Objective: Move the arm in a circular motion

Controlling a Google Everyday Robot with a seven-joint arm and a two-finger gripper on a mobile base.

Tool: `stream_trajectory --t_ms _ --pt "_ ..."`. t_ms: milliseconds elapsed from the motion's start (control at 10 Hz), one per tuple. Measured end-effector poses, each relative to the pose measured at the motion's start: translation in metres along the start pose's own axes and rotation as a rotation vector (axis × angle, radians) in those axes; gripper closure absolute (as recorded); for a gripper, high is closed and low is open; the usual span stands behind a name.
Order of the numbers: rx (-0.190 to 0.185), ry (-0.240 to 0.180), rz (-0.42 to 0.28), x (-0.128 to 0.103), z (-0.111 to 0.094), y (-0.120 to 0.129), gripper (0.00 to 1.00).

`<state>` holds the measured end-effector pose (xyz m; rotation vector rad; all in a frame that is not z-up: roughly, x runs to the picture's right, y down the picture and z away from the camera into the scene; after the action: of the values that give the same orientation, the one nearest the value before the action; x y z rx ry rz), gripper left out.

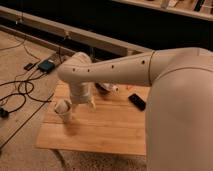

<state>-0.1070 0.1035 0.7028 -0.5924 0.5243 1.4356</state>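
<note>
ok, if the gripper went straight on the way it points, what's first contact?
Likely the wooden table: the gripper points down at it, just beside the paper cup. Depth is unclear, so the cup could be clipped.

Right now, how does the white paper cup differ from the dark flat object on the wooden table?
The paper cup is white and rounded, standing up from the tabletop; the dark object is black and lies flat. The paper cup sits near the left edge, close beside the gripper at the lower end of the arm; the dark object lies farther right, apart from the gripper. Both rest on the wooden table.
</note>
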Motion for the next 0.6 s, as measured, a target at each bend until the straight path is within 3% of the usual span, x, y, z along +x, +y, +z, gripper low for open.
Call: stream_trajectory --t_ms 400,600 --pt "-0.028 0.03 -0.02 0.011 0.006 0.0 0.35" --pt "-0.052 0.047 0.009 0.016 0.009 -0.016 0.35"
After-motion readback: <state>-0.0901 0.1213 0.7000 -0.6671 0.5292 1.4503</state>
